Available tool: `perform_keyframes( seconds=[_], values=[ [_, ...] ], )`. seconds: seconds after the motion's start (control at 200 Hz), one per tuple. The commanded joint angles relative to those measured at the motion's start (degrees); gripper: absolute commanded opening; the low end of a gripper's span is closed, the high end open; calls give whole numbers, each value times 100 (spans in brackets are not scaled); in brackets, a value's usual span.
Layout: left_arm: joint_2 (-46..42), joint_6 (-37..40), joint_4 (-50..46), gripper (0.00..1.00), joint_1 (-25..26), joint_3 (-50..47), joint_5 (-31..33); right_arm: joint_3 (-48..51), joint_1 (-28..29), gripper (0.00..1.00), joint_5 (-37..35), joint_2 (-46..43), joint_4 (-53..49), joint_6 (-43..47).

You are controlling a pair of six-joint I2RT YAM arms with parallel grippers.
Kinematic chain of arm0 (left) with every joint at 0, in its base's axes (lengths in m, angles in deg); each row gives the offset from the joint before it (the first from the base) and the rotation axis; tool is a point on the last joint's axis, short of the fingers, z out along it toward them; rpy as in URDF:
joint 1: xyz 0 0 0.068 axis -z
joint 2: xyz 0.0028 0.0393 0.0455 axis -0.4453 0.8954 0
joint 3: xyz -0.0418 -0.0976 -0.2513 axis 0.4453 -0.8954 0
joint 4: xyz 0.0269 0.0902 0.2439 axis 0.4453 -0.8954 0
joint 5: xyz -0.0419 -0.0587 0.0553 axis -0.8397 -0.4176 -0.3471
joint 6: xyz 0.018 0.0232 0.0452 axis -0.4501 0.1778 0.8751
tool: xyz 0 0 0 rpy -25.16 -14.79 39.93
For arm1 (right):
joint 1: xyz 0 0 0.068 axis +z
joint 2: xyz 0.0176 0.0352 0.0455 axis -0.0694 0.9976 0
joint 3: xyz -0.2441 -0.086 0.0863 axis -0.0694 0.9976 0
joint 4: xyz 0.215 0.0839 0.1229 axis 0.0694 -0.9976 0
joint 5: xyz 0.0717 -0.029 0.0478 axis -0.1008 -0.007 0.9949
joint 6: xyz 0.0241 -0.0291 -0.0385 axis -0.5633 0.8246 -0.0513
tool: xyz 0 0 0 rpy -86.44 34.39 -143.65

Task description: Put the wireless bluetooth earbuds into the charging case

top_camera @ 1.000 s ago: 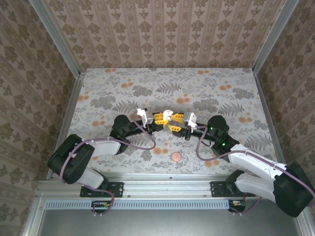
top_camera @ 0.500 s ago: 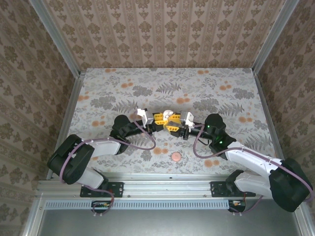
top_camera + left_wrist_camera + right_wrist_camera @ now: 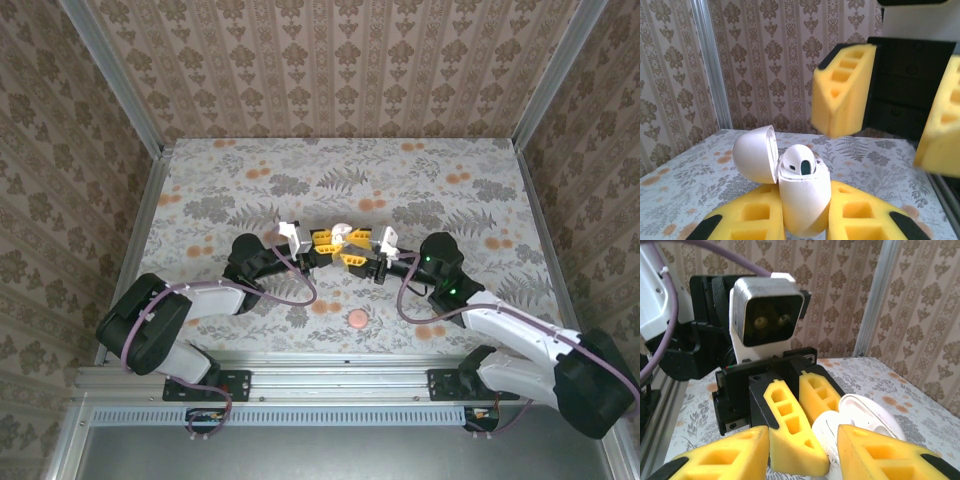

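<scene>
My left gripper (image 3: 807, 222) is closed on the lower body of the charging case (image 3: 805, 197), with one yellow finger pressed against each side. The case hangs above the table (image 3: 250, 180), roughly midway between my two arms. Its long axis stands nearly upright and leans a little. The lid (image 3: 754, 152) is swung open to the left, so the mouth faces up. One earbud (image 3: 801, 162) appears to sit in a well at the mouth, rounded end up. I cannot tell whether the second well is filled.

My right gripper (image 3: 885, 132) is just right of the case and slightly above its mouth, fingertips pointing back toward it. Its jaws stand partly apart, and they hold nothing.

The coming move depends on this relation: the mouth opens upward on the side toward my right gripper, which is the free one and is near it. Any approach should come down along the case's upright axis, on the side away from the lid.

A round pink disc (image 3: 357, 319) lies on the table nearer my bases, well apart from both grippers.
</scene>
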Motion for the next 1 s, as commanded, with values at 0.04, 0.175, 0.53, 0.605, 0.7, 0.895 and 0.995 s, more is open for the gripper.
perform_keyframes(
  seconds=[0.04,0.175,0.53,0.605,0.7,0.895,0.995],
  values=[
    [194,327,228,0,59,-37,339,124,-45,40,-751,-657,-1013,-717],
    [312,397,234,0,65,-84,473,129,-53,40,-1671,-1356,-2274,-1436],
    [492,767,147,0,78,-331,675,-636,-317,38,-2877,-1401,-5210,-2828],
    [488,839,-64,0,77,-310,622,-891,-476,40,-2805,-1121,-5738,-3057],
    [543,1070,-317,0,79,-253,345,-1149,-686,43,-2564,-730,-6128,-3162],
    [1130,1339,228,0,73,-214,64,-1544,-1124,42,-2469,-9,-6522,-3451],
    [1390,1481,228,0,95,-48,-24,-1673,-1440,42,-2271,442,-6538,-3591]
  ],
)
